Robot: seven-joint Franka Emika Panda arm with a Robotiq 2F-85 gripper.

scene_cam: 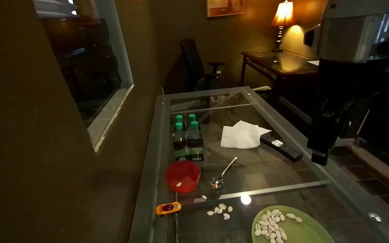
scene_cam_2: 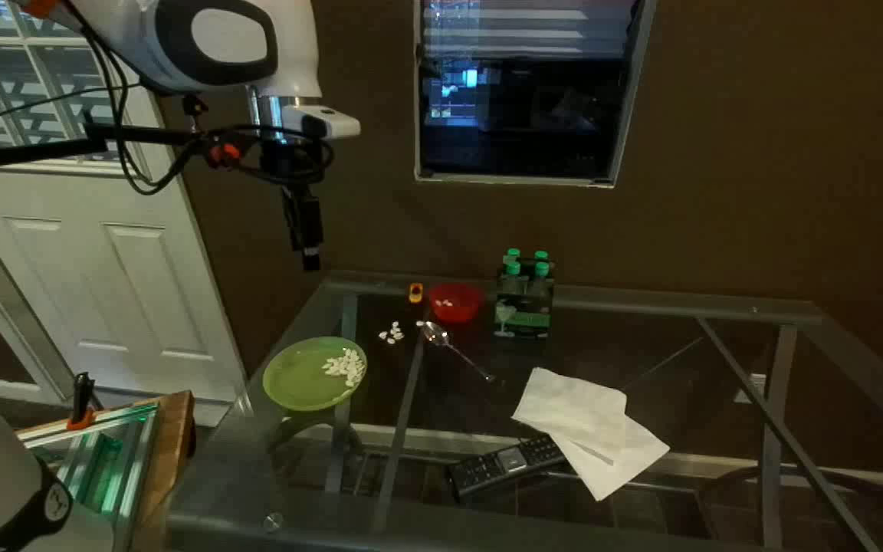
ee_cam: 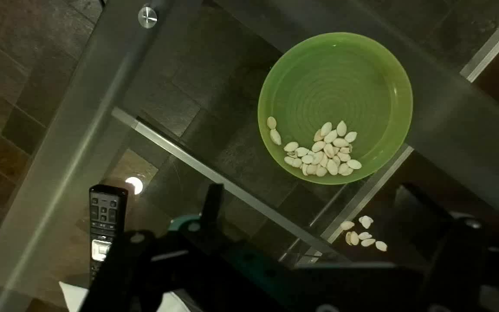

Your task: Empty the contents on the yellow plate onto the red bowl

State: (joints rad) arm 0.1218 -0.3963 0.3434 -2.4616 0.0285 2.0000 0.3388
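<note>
1. The claw [ee_cam: 312, 194] hangs above the counter [scene_cam_2: 441, 529], its fingers [ee_cam: 212, 206] spread well apart
2. Most seeds [ee_cam: 325, 154] lie bunched at one side of the plate [ee_cam: 336, 82], a small group loose on the counter nearby
3. A few sit inside the bowl [scene_cam_2: 463, 309], just beside the bottles [scene_cam: 194, 134]

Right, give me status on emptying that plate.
Fingers open, empty. Most pale pieces on yellow-green plate; a few in red bowl. Between plate and bowl: loose pieces on glass tabletop, likely no obstruction.
</note>
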